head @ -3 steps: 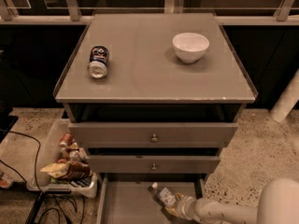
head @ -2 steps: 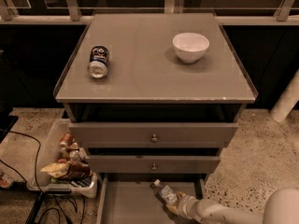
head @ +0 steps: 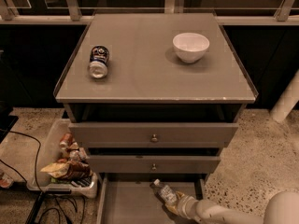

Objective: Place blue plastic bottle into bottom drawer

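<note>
The blue plastic bottle (head: 164, 192), clear with a white cap, lies tilted over the right part of the open bottom drawer (head: 126, 204), cap pointing up-left. My gripper (head: 176, 202) comes in from the lower right on a white arm and is opening at the bottle's lower end. The drawer is pulled out under the cabinet, its grey floor showing to the left of the bottle. I cannot tell whether the bottle touches the drawer floor.
On the cabinet top lie a dark blue-and-silver can (head: 98, 61) on its side and a white bowl (head: 190, 46). Two upper drawers with round knobs (head: 153, 137) are partly open. A bin of snack packets (head: 67, 164) and cables sit on the floor at left.
The gripper and bottle have shifted slightly right and a little deeper over the drawer. Nothing else has moved.
</note>
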Available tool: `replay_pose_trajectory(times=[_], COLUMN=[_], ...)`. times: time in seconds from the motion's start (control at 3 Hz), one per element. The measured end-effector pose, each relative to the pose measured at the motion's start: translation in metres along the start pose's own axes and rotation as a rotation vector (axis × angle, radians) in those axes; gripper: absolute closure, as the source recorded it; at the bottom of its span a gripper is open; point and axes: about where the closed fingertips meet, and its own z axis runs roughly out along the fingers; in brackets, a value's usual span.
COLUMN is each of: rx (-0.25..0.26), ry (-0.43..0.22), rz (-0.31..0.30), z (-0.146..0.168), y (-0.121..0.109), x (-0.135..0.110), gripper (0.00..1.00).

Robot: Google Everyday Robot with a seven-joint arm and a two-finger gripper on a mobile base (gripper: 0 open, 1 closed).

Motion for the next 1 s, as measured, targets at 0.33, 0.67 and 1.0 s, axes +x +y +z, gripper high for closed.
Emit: replay_pose_trajectory(times=[0.33,0.67,1.0], rx=[0.000,0.000,0.000], ry=[0.000,0.000,0.000], rz=[0.000,0.000,0.000], z=[0.0000,0.0000,0.0001], y=[0.0001,0.0001,0.0001], x=[0.0000,0.0000,0.0000], gripper=[0.58,0.36,0.12])
